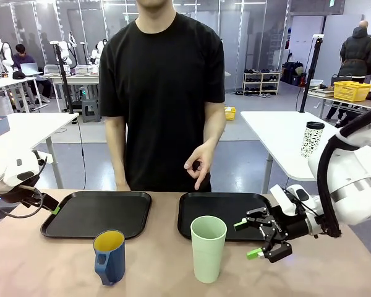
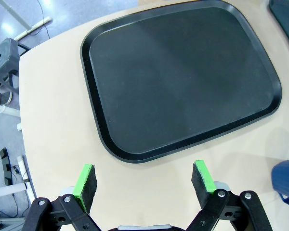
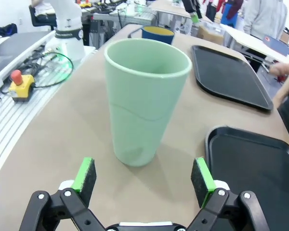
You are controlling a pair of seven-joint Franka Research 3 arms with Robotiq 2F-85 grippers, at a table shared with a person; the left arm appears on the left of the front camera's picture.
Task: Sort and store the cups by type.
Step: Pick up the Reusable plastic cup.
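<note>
Key relation: the pale-green tumbler lies at 9 o'clock from the right gripper in the front view. In the right wrist view it stands dead ahead at 12 o'clock, near but not yet between the pads.
Tumbler axis: upright, mouth up, on the bare tabletop; the right gripper's fingers point at its side wall.
Right gripper: released, jaws spread wide, holding nothing.
Left gripper: also released and empty, hovering at the outer edge of the left tray.
Blue mug: upright on the table, yellow inside showing, at 4 o'clock from the left gripper and 9 o'clock from the tumbler.
Nearer arm: right for the tumbler, left for the mug, in my judgement.
Left tray contents: nothing.
Right tray contents: nothing; it sits at 12 o'clock behind the tumbler.
Person's hand: raised over the far edge of the right tray, touching no cup.
</note>
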